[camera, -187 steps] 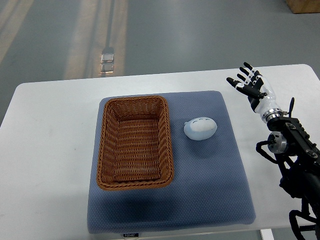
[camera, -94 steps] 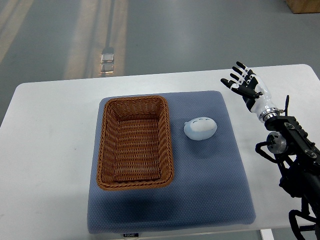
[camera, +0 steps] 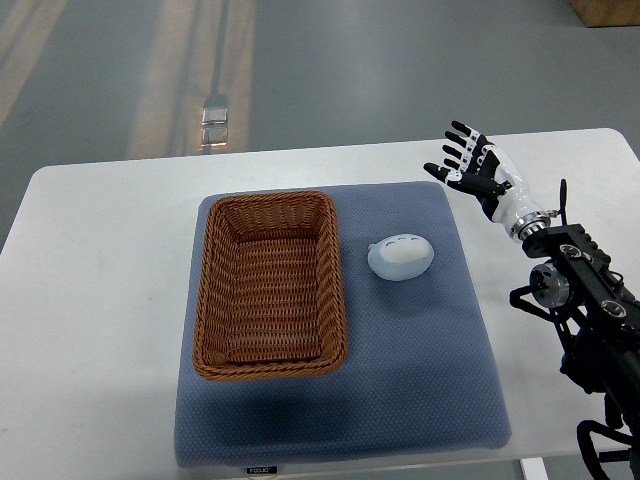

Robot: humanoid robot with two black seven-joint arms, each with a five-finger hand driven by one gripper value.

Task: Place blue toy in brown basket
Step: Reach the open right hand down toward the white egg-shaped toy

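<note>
A pale blue rounded toy lies on the blue-grey mat, just right of the brown wicker basket. The basket is empty and sits on the mat's left half. My right hand hovers above the mat's far right corner, up and to the right of the toy, fingers spread and holding nothing. Its arm comes in from the right edge. The left arm is out of view.
The mat lies on a white table. Grey floor lies beyond the table's far edge, with a small shiny object on it.
My right hand has moved left and slightly away, from over the bare table toward the mat's far right corner. The toy and basket have not moved.
</note>
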